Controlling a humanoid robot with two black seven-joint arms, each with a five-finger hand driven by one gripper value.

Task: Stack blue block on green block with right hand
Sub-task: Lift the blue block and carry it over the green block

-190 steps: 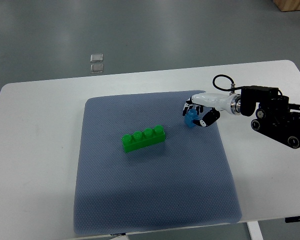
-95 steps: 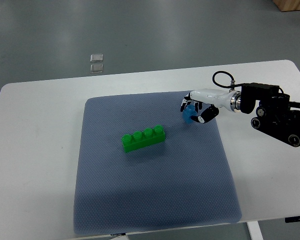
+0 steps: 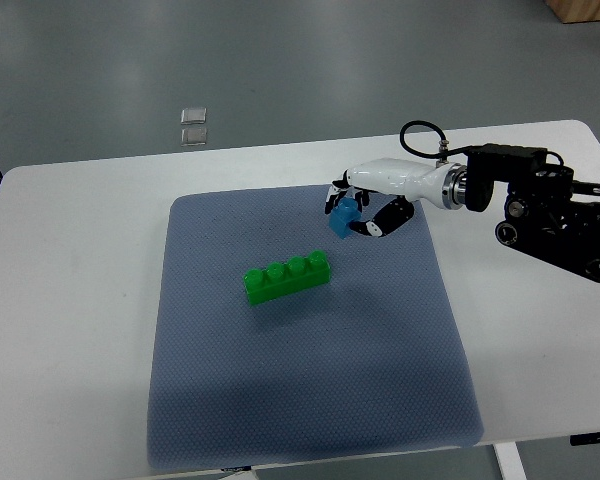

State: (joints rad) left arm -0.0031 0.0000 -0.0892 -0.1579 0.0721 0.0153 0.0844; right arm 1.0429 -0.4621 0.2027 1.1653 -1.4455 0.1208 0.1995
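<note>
A long green block (image 3: 286, 277) with a row of studs lies near the middle of the blue-grey mat (image 3: 310, 400), slightly slanted. My right hand (image 3: 355, 215) reaches in from the right edge and is shut on a small blue block (image 3: 342, 217). The blue block hangs above the mat, up and to the right of the green block's right end, apart from it. The fingers hide part of the blue block. No left arm shows.
The mat lies on a white table (image 3: 70, 300). My right forearm's black housing (image 3: 555, 220) and its cable (image 3: 425, 140) sit over the table's right side. Two small clear squares (image 3: 193, 125) lie on the grey floor beyond the table.
My right hand has lifted the blue block off the mat and carried it left, towards the green block. The green block has not moved.
</note>
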